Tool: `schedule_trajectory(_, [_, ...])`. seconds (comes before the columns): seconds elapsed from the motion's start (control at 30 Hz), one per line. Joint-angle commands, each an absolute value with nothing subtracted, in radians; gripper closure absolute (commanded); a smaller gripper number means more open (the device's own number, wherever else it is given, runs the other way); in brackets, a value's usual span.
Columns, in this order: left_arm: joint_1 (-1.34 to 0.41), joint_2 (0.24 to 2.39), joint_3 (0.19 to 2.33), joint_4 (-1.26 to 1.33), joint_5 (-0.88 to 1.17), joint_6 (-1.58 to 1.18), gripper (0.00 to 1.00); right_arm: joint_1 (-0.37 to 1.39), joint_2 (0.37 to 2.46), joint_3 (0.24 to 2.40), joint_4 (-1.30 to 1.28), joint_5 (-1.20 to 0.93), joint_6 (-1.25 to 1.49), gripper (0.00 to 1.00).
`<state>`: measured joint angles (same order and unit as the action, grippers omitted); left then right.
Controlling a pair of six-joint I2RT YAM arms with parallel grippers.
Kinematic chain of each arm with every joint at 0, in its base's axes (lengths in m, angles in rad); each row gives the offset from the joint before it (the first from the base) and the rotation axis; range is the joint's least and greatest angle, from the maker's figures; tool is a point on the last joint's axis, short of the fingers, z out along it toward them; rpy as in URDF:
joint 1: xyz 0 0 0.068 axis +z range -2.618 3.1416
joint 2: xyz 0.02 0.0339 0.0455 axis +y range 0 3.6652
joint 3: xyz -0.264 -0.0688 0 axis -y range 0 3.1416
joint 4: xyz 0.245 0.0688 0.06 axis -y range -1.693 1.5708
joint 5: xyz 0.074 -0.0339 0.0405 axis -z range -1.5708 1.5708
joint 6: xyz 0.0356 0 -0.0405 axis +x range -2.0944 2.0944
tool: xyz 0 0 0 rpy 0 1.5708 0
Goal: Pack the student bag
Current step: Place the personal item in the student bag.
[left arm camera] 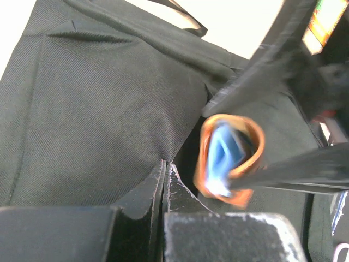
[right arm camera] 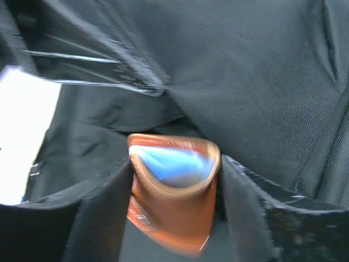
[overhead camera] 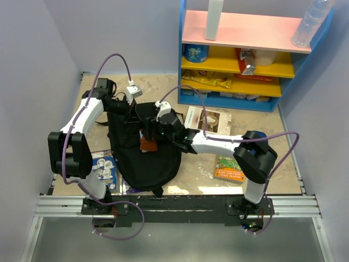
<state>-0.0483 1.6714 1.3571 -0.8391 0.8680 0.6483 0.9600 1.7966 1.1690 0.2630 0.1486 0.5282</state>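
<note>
The student bag [overhead camera: 147,164], a black backpack, lies in the middle of the table between the arms. My left gripper [overhead camera: 131,112] is at the bag's top edge. The left wrist view has its fingers pressed together on puckered bag fabric [left arm camera: 92,109], gripper [left arm camera: 165,166]. My right gripper [overhead camera: 150,136] is over the bag's opening with an orange wallet [overhead camera: 147,144] in it. In the right wrist view the wallet [right arm camera: 172,207] is bent into a U with a blue inside, touching both fingers of the gripper [right arm camera: 174,169]. The same curled wallet [left arm camera: 232,158] appears in the left wrist view.
A pale book [overhead camera: 206,120] lies behind the right arm and a green one [overhead camera: 229,169] near its base. A blue book [overhead camera: 103,169] sits left of the bag. A blue, pink and yellow shelf [overhead camera: 245,54] with snacks stands at the back right.
</note>
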Motion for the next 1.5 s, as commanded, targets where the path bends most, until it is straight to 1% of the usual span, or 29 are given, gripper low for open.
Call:
schedule_trajectory(0.0, [-0.054,1.614,1.342,-0.845,0.916,0.673,1.00,0.957,1.842,1.204,0.353,0.213,0.511,0.22])
schedule_trajectory(0.03, [-0.054,1.611,1.341,-0.851,0.917,0.679,1.00,0.957,1.868,1.213,0.322,0.221,0.511,0.19])
schedule_trajectory(0.13, [-0.054,1.606,1.341,-0.857,0.914,0.687,1.00,0.957,1.887,1.224,0.278,0.244,0.515,0.14])
schedule_trajectory(0.23, [-0.055,1.606,1.341,-0.864,0.910,0.696,1.00,0.960,1.859,1.175,0.278,0.262,0.528,0.09])
schedule_trajectory(0.33, [-0.054,1.612,1.335,-0.867,0.902,0.706,1.00,0.959,1.796,1.105,0.285,0.281,0.531,0.07])
schedule_trajectory(0.47, [-0.054,1.615,1.330,-0.867,0.896,0.712,1.00,0.957,1.705,1.005,0.301,0.191,0.517,0.08])
schedule_trajectory(0.57, [-0.054,1.614,1.330,-0.865,0.894,0.712,1.00,0.945,1.668,0.950,0.319,0.131,0.496,0.11])
schedule_trajectory(0.63, [-0.054,1.611,1.328,-0.864,0.893,0.710,1.00,0.927,1.657,0.933,0.328,0.028,0.491,0.14])
schedule_trajectory(0.7, [-0.054,1.612,1.328,-0.864,0.894,0.709,1.00,0.897,1.675,0.919,0.328,-0.056,0.485,0.15])
schedule_trajectory(0.77, [-0.054,1.611,1.330,-0.864,0.894,0.710,1.00,0.864,1.698,0.920,0.327,-0.095,0.492,0.17])
schedule_trajectory(0.83, [-0.054,1.608,1.331,-0.865,0.893,0.712,1.00,0.836,1.722,0.913,0.374,-0.153,0.506,0.18])
schedule_trajectory(0.93, [-0.054,1.600,1.330,-0.873,0.890,0.718,1.00,0.779,1.755,0.919,0.434,-0.241,0.537,0.22])
schedule_trajectory(1.03, [-0.054,1.597,1.330,-0.874,0.881,0.722,1.00,0.770,1.773,0.940,0.494,-0.293,0.552,0.27])
schedule_trajectory(1.13, [-0.054,1.598,1.330,-0.874,0.879,0.724,1.00,0.770,1.818,0.954,0.564,-0.379,0.598,0.33])
schedule_trajectory(1.17, [-0.054,1.598,1.330,-0.874,0.879,0.723,1.00,0.772,1.838,0.959,0.581,-0.408,0.630,0.36])
schedule_trajectory(1.33, [-0.054,1.598,1.328,-0.874,0.876,0.727,1.00,0.770,1.856,0.916,0.698,-0.454,0.707,0.45])
schedule_trajectory(1.37, [-0.054,1.598,1.327,-0.874,0.874,0.729,1.00,0.770,1.853,0.913,0.704,-0.456,0.715,0.49])
schedule_trajectory(1.43, [-0.055,1.600,1.325,-0.873,0.873,0.730,1.00,0.770,1.847,0.910,0.713,-0.462,0.721,0.53])
schedule_trajectory(1.47, [-0.054,1.603,1.325,-0.873,0.871,0.730,1.00,0.772,1.844,0.913,0.713,-0.465,0.726,0.58])
